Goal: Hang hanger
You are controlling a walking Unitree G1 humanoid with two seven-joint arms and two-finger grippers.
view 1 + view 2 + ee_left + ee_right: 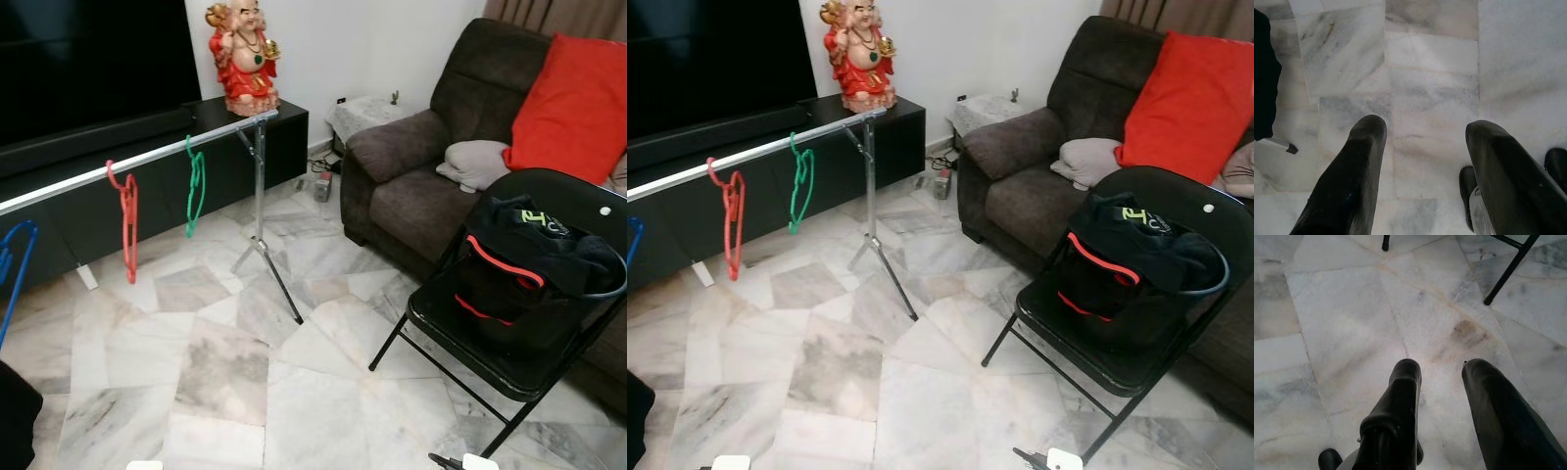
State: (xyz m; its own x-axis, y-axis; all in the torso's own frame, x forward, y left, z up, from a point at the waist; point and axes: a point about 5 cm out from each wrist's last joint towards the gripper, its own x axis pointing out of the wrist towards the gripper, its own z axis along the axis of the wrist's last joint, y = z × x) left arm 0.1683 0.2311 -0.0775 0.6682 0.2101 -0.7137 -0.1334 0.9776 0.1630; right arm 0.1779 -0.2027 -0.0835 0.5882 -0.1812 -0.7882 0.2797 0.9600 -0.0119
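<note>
Both jaws spread over marble floor (1352, 323) — blue hanger (12, 257) on rail (137, 162).

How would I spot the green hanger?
Find the silver rail running in front of the black TV cabinet. Three hangers hang from it; the green hanger is nearest the stand's upright pole, beyond the red hanger and blue hanger.
</note>
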